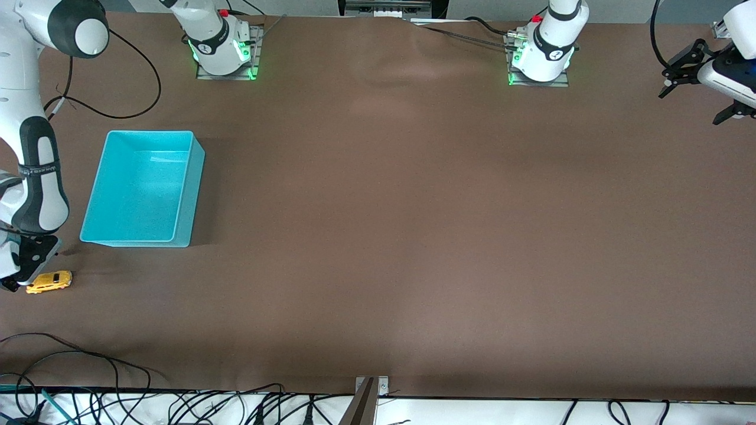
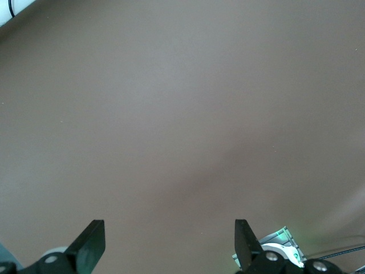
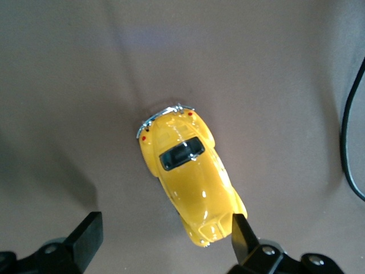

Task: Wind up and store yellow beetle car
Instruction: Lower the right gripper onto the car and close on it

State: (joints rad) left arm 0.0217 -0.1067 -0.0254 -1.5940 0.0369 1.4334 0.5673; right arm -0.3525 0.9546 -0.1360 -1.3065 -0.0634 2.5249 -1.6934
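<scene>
Barely begun: yellow beetle car [image 3: 188, 177] on the worktop [image 1: 413, 236] near the turquoise bin [image 1: 142, 188], not yet gripped, wound or binned; right end effector [image 3: 165, 242] spread just over it; left end effector [image 2: 170, 245] spread, waiting well apart.

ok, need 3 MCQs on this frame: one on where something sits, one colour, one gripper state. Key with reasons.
1. Where is the yellow beetle car?
A. in the bin
B. on the table, nearer the front camera than the bin
C. held in the air

2. What colour is the bin?
A. turquoise
B. red
C. white

3. What state is the right tool in?
A. shut on the car
B. open over the car
C. out of view

Answers: 1 B, the car sits on the brown table below the bin in the front view. 2 A, its walls show turquoise. 3 B, its fingers stand apart with the car between them, ungripped. The left tool waits open.
</scene>
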